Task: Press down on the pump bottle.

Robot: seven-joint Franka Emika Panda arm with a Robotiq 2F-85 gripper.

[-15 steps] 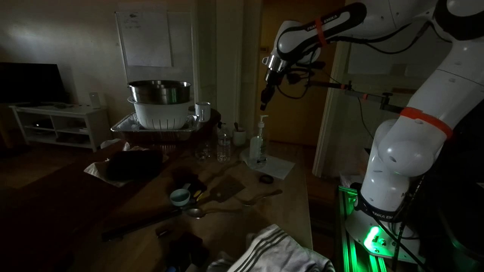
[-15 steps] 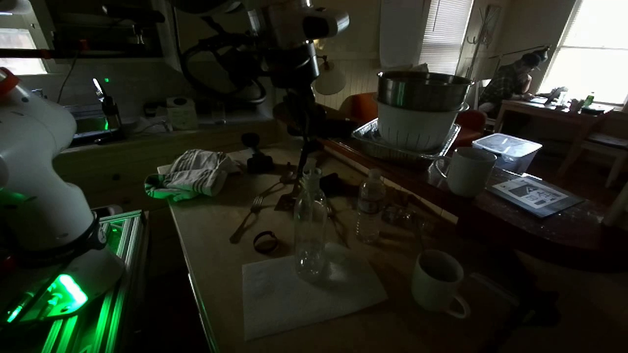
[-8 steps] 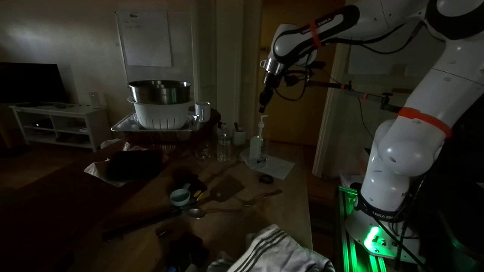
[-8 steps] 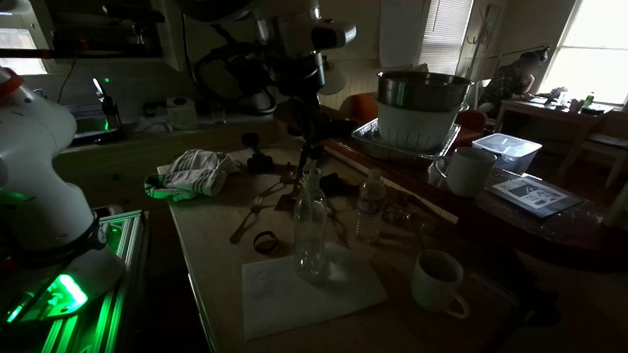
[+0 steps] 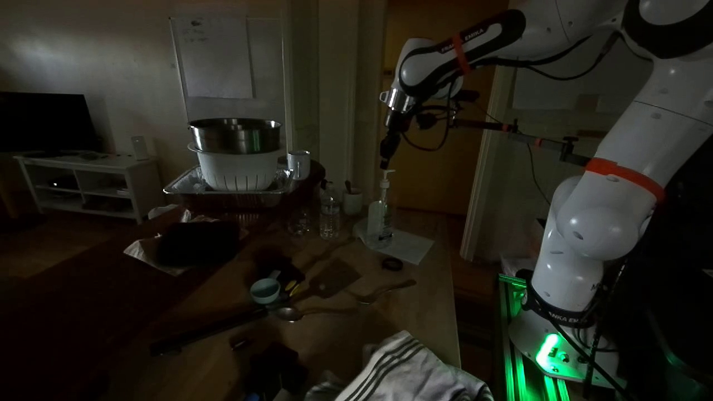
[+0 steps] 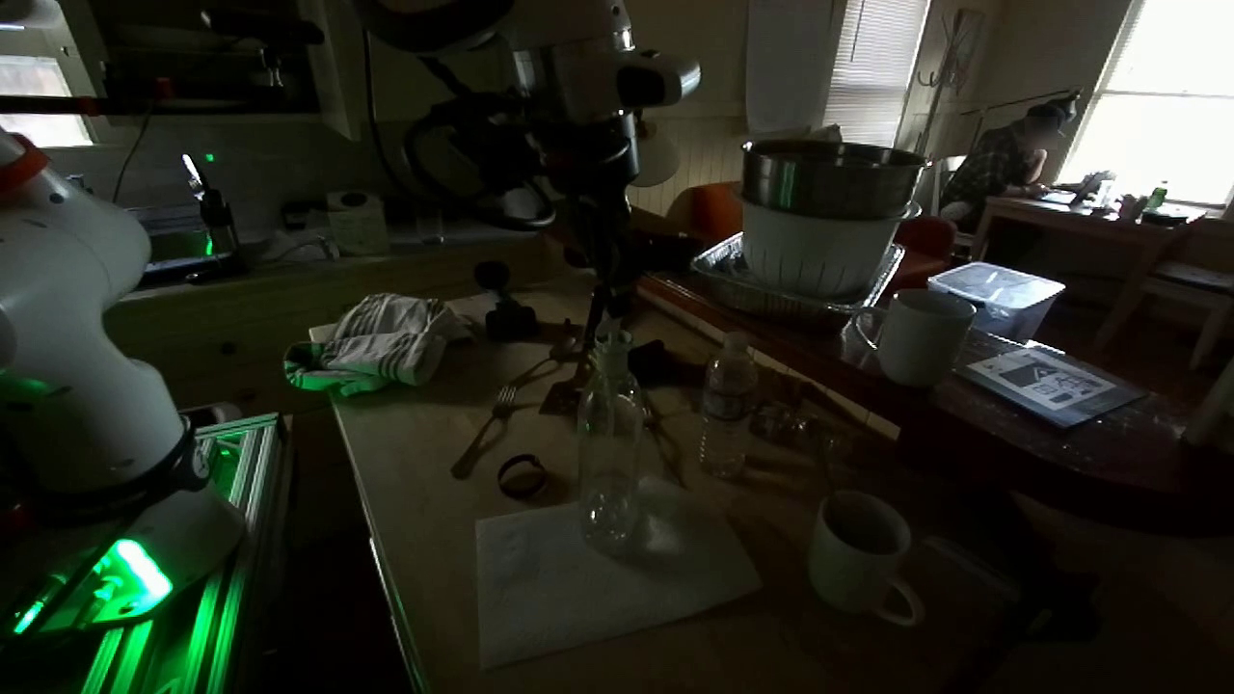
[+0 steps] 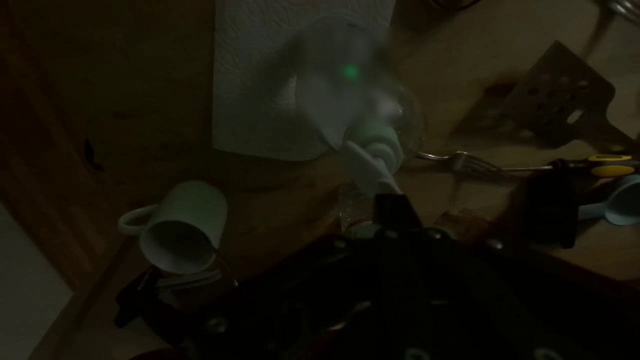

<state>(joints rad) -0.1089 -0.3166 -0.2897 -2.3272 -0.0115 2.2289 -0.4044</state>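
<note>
The pump bottle (image 5: 380, 221) is a clear, pale bottle with a white pump head. It stands upright on a white paper towel in both exterior views (image 6: 609, 463). In the wrist view its white pump head (image 7: 372, 160) lies just ahead of my fingertips. My gripper (image 5: 384, 165) points down right above the pump head; whether it touches is hard to tell. In the wrist view the black fingertips (image 7: 396, 207) are together with nothing between them, and they overlap the end of the nozzle. The gripper also shows dark behind the pump top in an exterior view (image 6: 603, 304).
A water bottle (image 5: 329, 217) and a white mug (image 6: 861, 554) stand close to the pump bottle. A slotted spatula (image 7: 562, 95), a fork (image 7: 467, 162) and a black ring (image 5: 392, 263) lie around. A metal pot (image 6: 834, 178) sits on a white colander at the back.
My gripper has moved down and slightly sideways toward the pump head, ending close above it. The bottle has not moved.
</note>
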